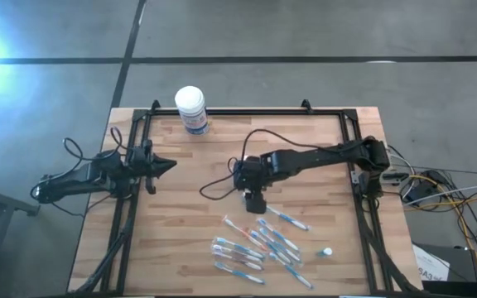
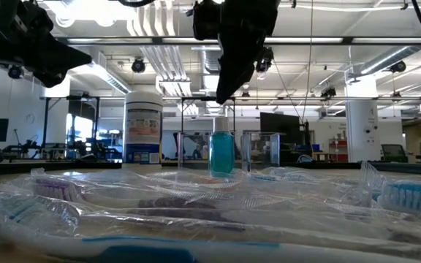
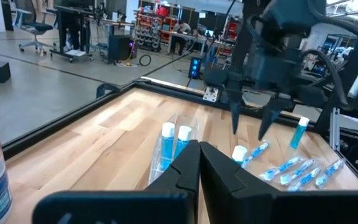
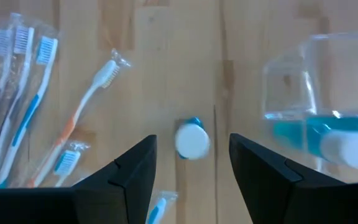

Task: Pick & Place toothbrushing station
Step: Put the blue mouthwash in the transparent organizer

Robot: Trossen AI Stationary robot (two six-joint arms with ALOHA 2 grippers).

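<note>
Right wrist view: right gripper [image 4: 191, 165] jaws wide over standing small bottle [image 4: 192, 140]; off-centre descent probably tips it. Left gripper [image 3: 199, 163] closed, idle.

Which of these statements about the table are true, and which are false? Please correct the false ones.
1. The right pincer is open above a small white-capped blue tube. True.
2. The left pincer is open. False: its fingers are shut.
3. The white-lidded tub stands near the table's far edge. True.
4. The toothbrushes stand in the clear cup. False: they lie on the table.
</note>
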